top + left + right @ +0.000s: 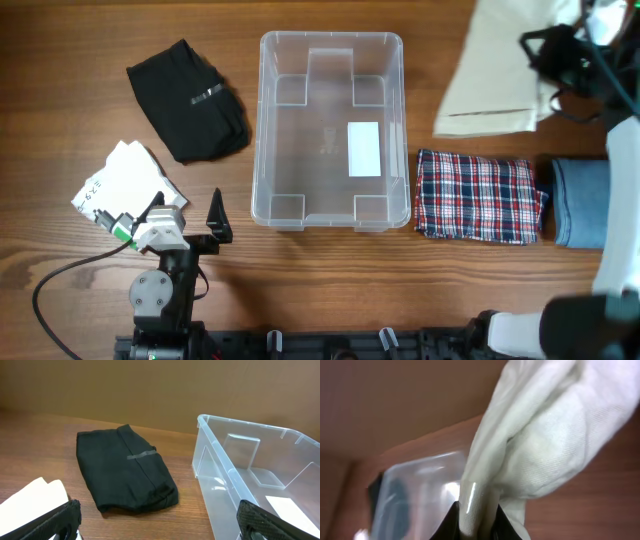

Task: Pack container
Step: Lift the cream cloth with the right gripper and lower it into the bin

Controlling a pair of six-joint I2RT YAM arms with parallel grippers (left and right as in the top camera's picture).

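Note:
A clear plastic container [262, 120] stands with a flat white rectangle inside, in the middle of the table, also seen in the left wrist view as the container [210, 475]. My right gripper [560, 55] is at the far right, raised, shut on a cream cloth [495, 75] that hangs from it; the right wrist view shows the cream cloth [535, 445] pinched between the dark fingers [449, 525]. My left gripper [216, 215] rests open near the front left. A folded black garment [190, 100] lies left of the container, ahead of the left gripper [160, 527] as the black garment [125, 470].
A folded red plaid cloth [475, 195] and folded blue jeans [578, 200] lie right of the container. A folded white cloth with printed writing [120, 180] lies at the left, by the left arm. A black cable [60, 290] loops at the front left.

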